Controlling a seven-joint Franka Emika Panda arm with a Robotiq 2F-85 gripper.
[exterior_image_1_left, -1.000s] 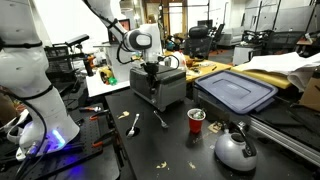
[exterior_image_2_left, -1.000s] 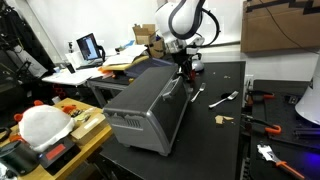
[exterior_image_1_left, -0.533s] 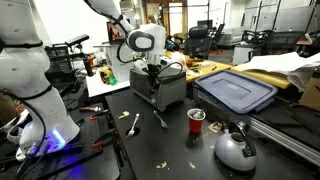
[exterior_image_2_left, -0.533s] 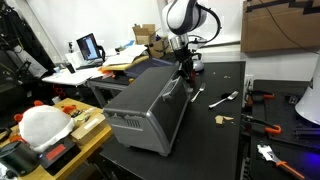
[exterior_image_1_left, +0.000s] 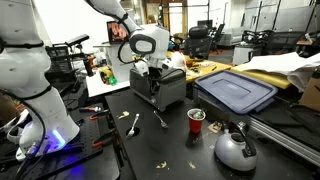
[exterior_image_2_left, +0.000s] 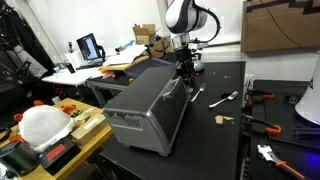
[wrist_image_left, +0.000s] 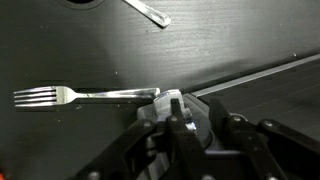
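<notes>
A grey metal toaster (exterior_image_1_left: 168, 92) stands on the black table in both exterior views (exterior_image_2_left: 140, 108). My gripper (exterior_image_1_left: 153, 70) hangs at its end face (exterior_image_2_left: 184, 68). In the wrist view the fingers (wrist_image_left: 185, 122) are partly open and opening at a small pale knob (wrist_image_left: 168, 104) on the toaster's end. A fork (wrist_image_left: 60, 96) lies on the table just beyond the knob, and a spoon (wrist_image_left: 150, 12) lies farther off. The fork also shows in an exterior view (exterior_image_2_left: 223, 98).
A red cup (exterior_image_1_left: 196, 121), a silver kettle (exterior_image_1_left: 235, 149) and a blue bin lid (exterior_image_1_left: 236, 91) stand beside the toaster. Two utensils (exterior_image_1_left: 133, 124) lie in front of it. A white bag (exterior_image_2_left: 42, 125) and a laptop (exterior_image_2_left: 88, 47) sit on the side benches.
The arm's wrist has shifted slightly over the toaster's end. The gripper stays at the knob. The fork and spoon have not moved.
</notes>
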